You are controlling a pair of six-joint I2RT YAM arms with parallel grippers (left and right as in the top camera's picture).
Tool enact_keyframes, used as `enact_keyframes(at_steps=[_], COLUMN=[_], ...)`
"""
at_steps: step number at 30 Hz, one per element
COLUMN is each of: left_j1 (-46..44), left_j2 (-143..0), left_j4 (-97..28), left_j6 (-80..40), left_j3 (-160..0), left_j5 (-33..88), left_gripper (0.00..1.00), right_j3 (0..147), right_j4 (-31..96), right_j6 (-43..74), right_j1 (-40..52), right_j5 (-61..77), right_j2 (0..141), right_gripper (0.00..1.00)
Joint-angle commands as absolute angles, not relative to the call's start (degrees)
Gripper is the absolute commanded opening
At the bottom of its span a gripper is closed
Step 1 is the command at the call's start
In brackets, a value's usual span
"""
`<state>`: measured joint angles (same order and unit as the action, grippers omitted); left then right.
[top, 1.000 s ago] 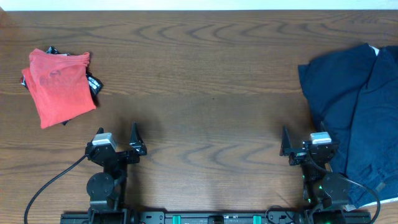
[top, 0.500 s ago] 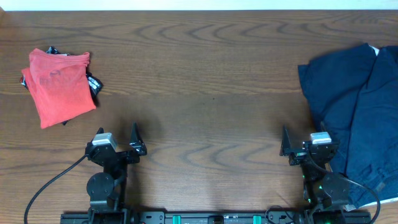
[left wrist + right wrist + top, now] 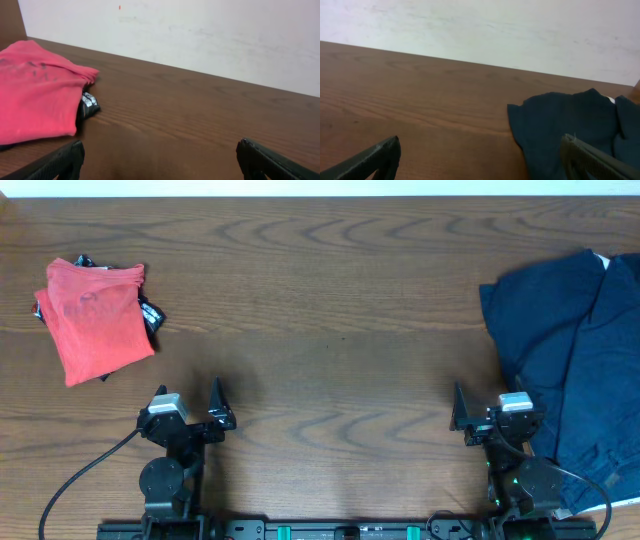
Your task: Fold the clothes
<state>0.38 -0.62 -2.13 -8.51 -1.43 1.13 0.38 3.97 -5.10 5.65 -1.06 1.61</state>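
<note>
A pile of dark navy-blue clothes [image 3: 580, 360] lies unfolded at the table's right edge; it also shows in the right wrist view [image 3: 570, 130]. My right gripper [image 3: 487, 415] is open and empty at the front right, just left of the navy pile; its fingers [image 3: 480, 157] frame the cloth's near edge. My left gripper [image 3: 190, 405] is open and empty at the front left; its fingers [image 3: 160, 157] hover over bare wood.
A folded red garment [image 3: 93, 315] lies at the far left on a dark item [image 3: 150, 312]; it also shows in the left wrist view [image 3: 35, 92]. A white wall [image 3: 480, 30] rises behind the wooden table [image 3: 330, 320].
</note>
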Motion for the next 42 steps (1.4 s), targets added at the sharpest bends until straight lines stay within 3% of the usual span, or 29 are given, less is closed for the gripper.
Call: enact_keyframes(at_steps=[1, 17, 26, 32, 42], left_j1=[0.80, 0.80, 0.80, 0.80, 0.80], left_j2=[-0.23, -0.99, -12.32, -26.26, -42.17], left_j4=[-4.01, -6.87, -12.03, -19.44, -34.48], left_j6=[-7.53, -7.55, -9.30, -9.26, -9.26], left_j3=[-0.23, -2.44, -13.23, -24.88, -42.54], left_j5=[0.38, 0.64, 0.84, 0.82, 0.82], left_gripper=[0.98, 0.98, 0.98, 0.98, 0.98], right_j3=[0.32, 2.22, 9.08, 15.22, 34.74], right_j4=[4.10, 6.31, 15.79, 17.54, 28.67], right_j6=[-5.85, 3.42, 5.32, 5.37, 5.28], right_j1=[6.79, 6.76, 6.76, 6.33, -0.03], right_j5=[-0.78, -3.40, -10.00, -10.07, -6.98], right_j2=[1.78, 1.78, 5.15, 15.94, 46.74], right_gripper=[0.99, 0.99, 0.99, 0.99, 0.99])
